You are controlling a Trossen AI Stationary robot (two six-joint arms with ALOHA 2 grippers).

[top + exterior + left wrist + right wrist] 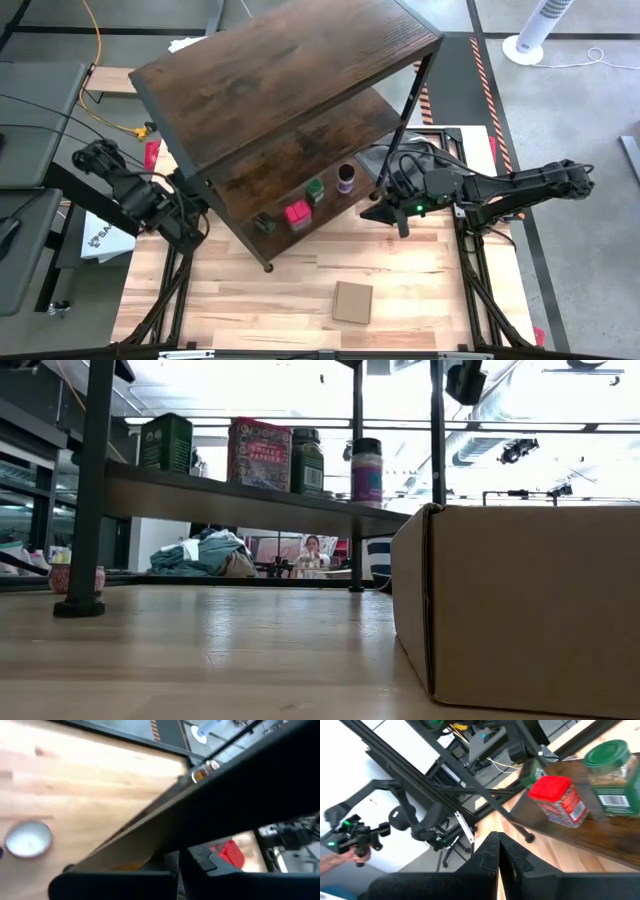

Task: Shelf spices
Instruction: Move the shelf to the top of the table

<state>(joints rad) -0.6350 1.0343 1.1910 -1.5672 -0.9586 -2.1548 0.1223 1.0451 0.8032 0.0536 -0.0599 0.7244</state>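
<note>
The shelf [290, 90] stands aslant on the wooden table. On its lower board [300, 170] stand the purple-labelled jar [346, 178], the green-lidded jar [316, 189], the red boxy container [297, 213] and the dark one [265, 222]. The low view shows them in a row: dark [165, 442], red [259, 454], green-lidded [307, 461], purple-labelled [367, 472]. A pale round container top [28, 839] shows on the table in the left wrist view. My left gripper [192, 218] is shut beside the shelf's left corner. My right gripper [385, 208] is shut just right of the spices, its fingers [490, 855] aimed past the red container [557, 800].
A square cardboard box [352, 301] lies on the table near the front edge; it fills the right of the low view [530, 600]. The shelf's near leg [268, 266] stands on the table. A white fan [540, 30] stands on the floor beyond the far right.
</note>
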